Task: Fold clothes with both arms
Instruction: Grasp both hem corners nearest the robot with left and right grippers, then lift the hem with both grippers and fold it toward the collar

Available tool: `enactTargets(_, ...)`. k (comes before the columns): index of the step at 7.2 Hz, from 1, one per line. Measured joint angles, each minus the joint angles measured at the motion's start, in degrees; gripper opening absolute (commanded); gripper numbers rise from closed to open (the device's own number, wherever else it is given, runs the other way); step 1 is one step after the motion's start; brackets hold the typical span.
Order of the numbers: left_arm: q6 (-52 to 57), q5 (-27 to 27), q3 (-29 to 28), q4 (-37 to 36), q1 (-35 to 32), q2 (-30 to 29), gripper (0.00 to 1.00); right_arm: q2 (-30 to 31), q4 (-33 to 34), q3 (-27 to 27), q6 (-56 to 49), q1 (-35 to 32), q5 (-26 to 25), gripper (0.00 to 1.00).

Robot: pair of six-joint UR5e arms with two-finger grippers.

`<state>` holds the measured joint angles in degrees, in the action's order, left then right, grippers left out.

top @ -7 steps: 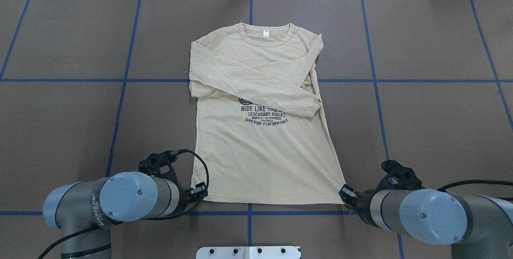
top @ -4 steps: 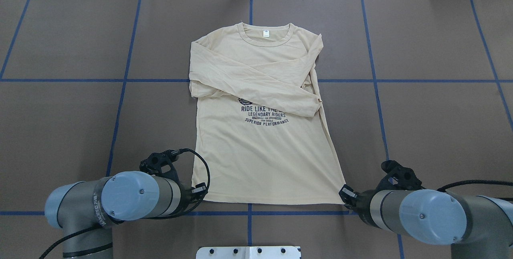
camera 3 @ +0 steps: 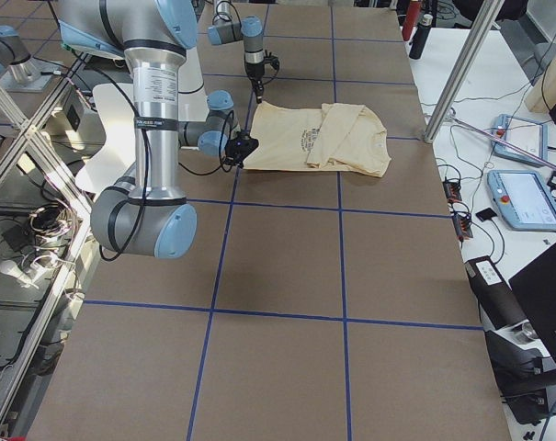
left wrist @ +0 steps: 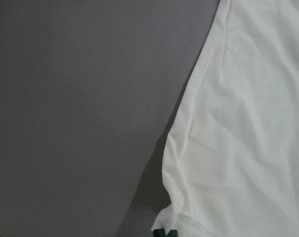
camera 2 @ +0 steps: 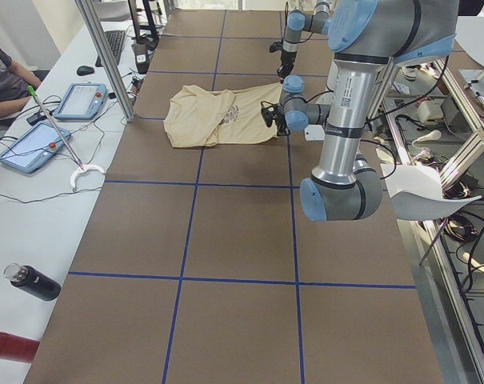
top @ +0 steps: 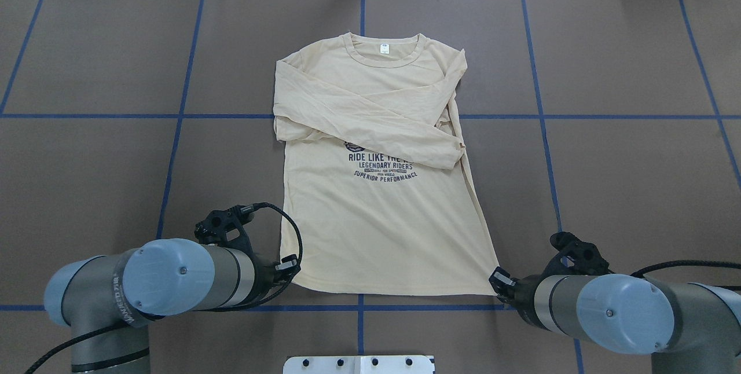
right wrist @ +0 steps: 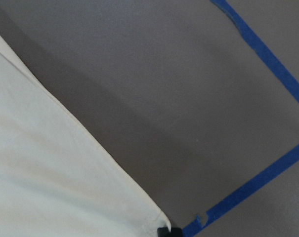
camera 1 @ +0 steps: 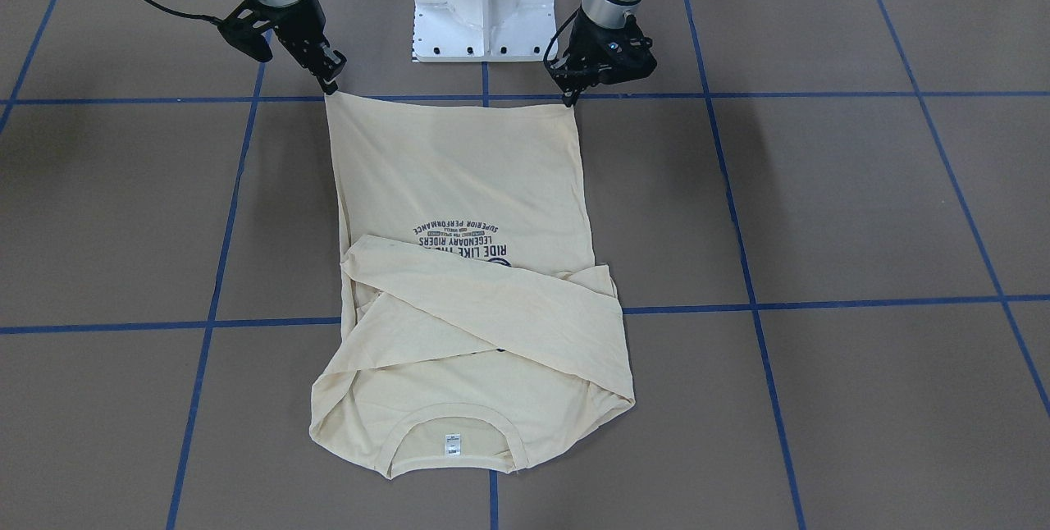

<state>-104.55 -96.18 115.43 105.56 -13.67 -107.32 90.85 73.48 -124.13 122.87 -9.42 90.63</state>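
The cream-yellow long-sleeved T-shirt (top: 376, 217) lies face up on the brown table, both sleeves crossed over the chest above the navy print, neck label at the far end. My left gripper (top: 288, 272) is shut on the near left hem corner, which is lifted a little off the table. My right gripper (top: 496, 281) is shut on the near right hem corner. From the front, the left gripper (camera 1: 568, 99) and right gripper (camera 1: 330, 89) pinch the two hem corners of the T-shirt (camera 1: 459, 177). Each wrist view shows only a shirt corner (left wrist: 238, 123) (right wrist: 50, 187).
The white pedestal base (camera 1: 482, 1) stands just behind the hem. Blue tape lines (top: 173, 148) grid the table. A side bench holds tablets (camera 2: 80, 100), a black bottle (camera 2: 34, 282) and a person's arm (camera 2: 6, 80).
My left arm has shifted slightly up and away from the base, raising the left hem corner a little. The right arm and the shirt's far part have not moved.
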Motion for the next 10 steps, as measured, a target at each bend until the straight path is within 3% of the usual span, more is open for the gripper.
enactTargets(4,-5.0,-0.4,10.3,-0.9,3.5,6.1,0.00,2.9,0.0,-4.9,0.1,3.1,2.2,0.00)
enactTargets(7,-10.0,-0.5,14.8,-0.9,4.9,7.3,0.00,4.9,0.0,-6.8,0.1,4.9,4.1,0.00)
enactTargets(9,-10.4,-0.8,17.3,-0.8,4.1,6.3,0.00,5.6,-0.1,-9.8,0.0,2.5,5.1,0.00)
enactTargets(10,-8.9,-0.9,16.5,-0.7,1.4,5.2,0.00,4.4,0.0,-9.9,-0.2,-1.7,6.9,0.00)
